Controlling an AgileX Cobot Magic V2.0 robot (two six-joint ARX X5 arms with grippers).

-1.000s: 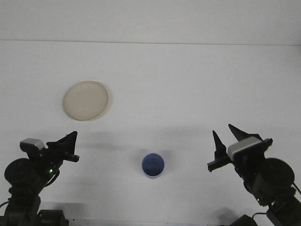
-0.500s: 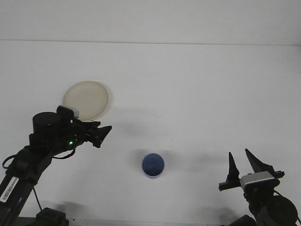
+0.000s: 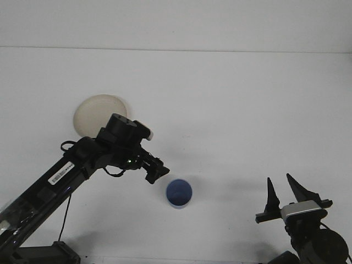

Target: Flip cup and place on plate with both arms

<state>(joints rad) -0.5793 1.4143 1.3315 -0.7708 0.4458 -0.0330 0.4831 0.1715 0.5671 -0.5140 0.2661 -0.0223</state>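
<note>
The blue cup (image 3: pixel 179 193) sits toward the near edge of the white tabletop (image 3: pixel 231 104), about midway along it, with its mouth facing up at the camera. The cream plate (image 3: pixel 94 111) lies further back and toward the left edge, its near side partly hidden behind the left arm's wrist. The left gripper (image 3: pixel 157 172) reaches in well above the table, its dark tip just beside the cup's upper-left rim; from this angle I can't make out a gap between the fingers, nor whether it touches the cup. Nothing appears to be held in it. The right gripper (image 3: pixel 284 193) hangs near the right end of the near edge, well apart from the cup, its two pointed fingers spread with plain table visible between them, holding nothing.
</note>
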